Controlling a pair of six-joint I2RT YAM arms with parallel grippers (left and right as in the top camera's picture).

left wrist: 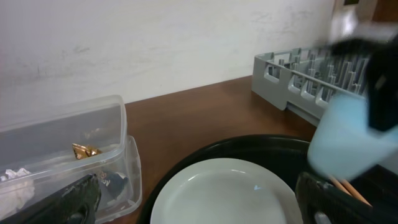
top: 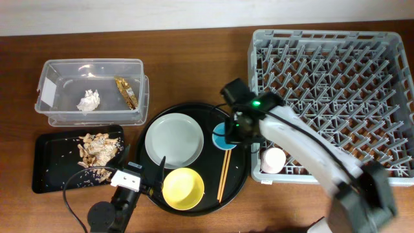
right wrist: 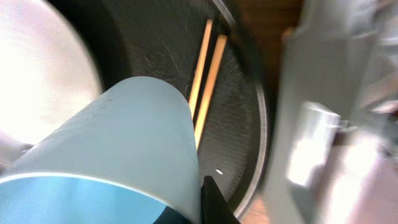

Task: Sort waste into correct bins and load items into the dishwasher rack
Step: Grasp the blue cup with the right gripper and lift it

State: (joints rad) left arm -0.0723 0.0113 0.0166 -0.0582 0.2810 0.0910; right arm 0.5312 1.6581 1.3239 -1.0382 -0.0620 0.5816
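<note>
Blue cup point(top: 223, 138) is pinched in your right gripper point(top: 240, 133) at 3 o'clock on the round tray point(top: 194, 109). It's probably lifted for the rack point(top: 388, 39) beside it, where the pink cup point(top: 274, 158) stands at 7 o'clock. Left gripper point(top: 142, 163) hangs spread and empty at the tray's 8 o'clock, facing the plate point(top: 174, 140). Right wrist view is smeared, and the cup hides all but one finger point(right wrist: 214, 202), so exact contact is hard to see.
</note>
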